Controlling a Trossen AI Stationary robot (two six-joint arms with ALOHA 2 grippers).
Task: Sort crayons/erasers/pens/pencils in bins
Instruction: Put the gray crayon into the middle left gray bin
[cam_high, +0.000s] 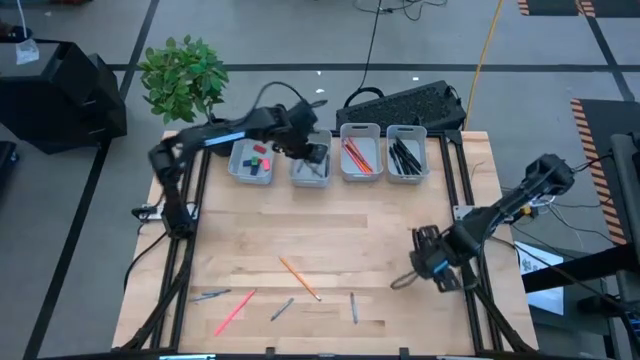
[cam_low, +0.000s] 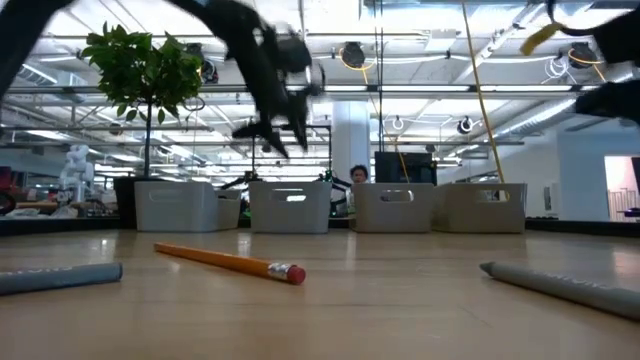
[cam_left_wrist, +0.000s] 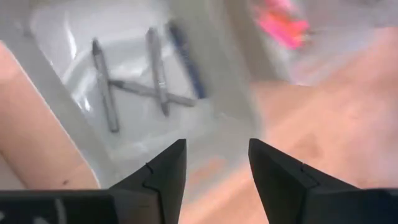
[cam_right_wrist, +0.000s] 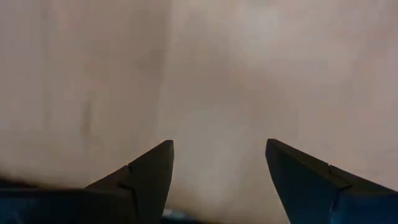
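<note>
Directly beneath the left gripper's (cam_left_wrist: 216, 163) parted fingers sits a bin (cam_left_wrist: 56, 99) of pens (cam_left_wrist: 155, 68).

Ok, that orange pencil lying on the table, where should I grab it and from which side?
Take the orange pencil at mid-shaft, coming straight down from above. It lies flat and diagonal on bare wood, clear of the other sticks, so turn the fingers across its length. The open right gripper looks nearest.

I count four bins (cam_high: 360, 131) in a row at the back of the counter (cam_high: 400, 235). Loose on the counter I count five sticks: one orange pencil (cam_high: 299, 277), one pink stick (cam_high: 234, 312), three grey ones (cam_high: 353, 307). The second bin holds three grey pens (cam_left_wrist: 104, 87) and one blue (cam_left_wrist: 185, 61).
</note>
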